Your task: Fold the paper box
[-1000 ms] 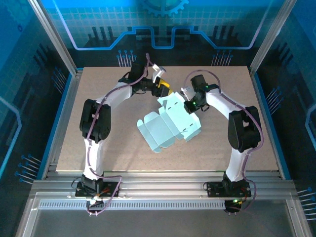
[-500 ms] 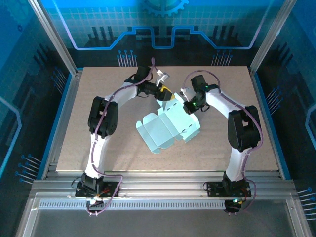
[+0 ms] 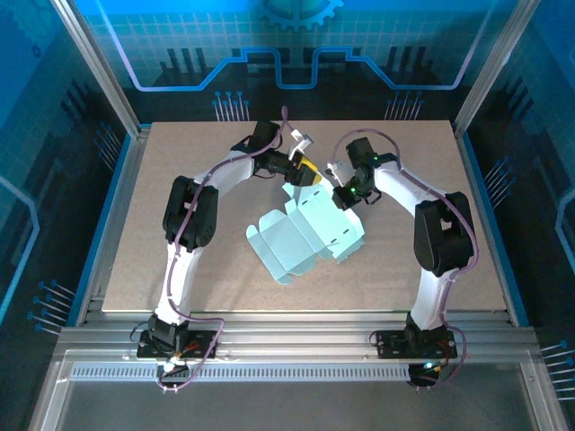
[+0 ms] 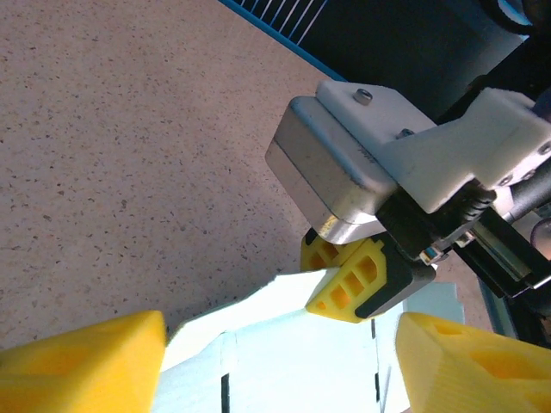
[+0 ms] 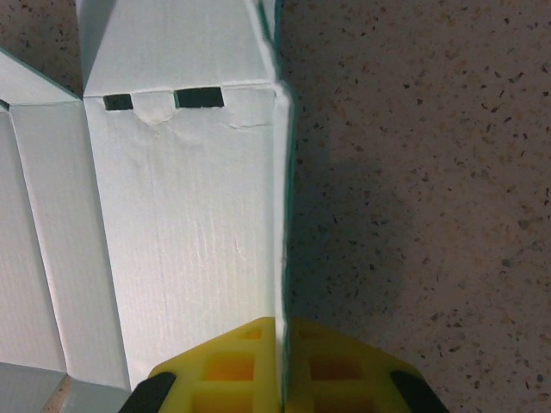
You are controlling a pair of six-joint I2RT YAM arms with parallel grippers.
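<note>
The paper box (image 3: 301, 238) is a pale mint-blue die-cut sheet, lying mostly flat at the table's middle with its creases and flaps spread out. My right gripper (image 3: 340, 196) is shut on the sheet's far right edge. In the right wrist view its yellow fingers (image 5: 215, 370) pinch that thin edge of the paper box (image 5: 172, 215), which stands raised off the table. My left gripper (image 3: 308, 177) hovers open over the sheet's far corner. In the left wrist view its yellow fingertips (image 4: 86, 357) stand wide apart over the paper box (image 4: 284, 361), close to the right gripper (image 4: 349, 280).
The speckled brown table (image 3: 377, 278) has bare surface all round the sheet. Aluminium rails (image 3: 287, 337) run along the near edge, and blue panels (image 3: 54, 180) wall in the sides and back. The two grippers stand close together at the sheet's far edge.
The left arm has swung in and its gripper has moved right and nearer, onto the sheet's far corner. The right gripper has kept its pinch; the sheet has shifted slightly.
</note>
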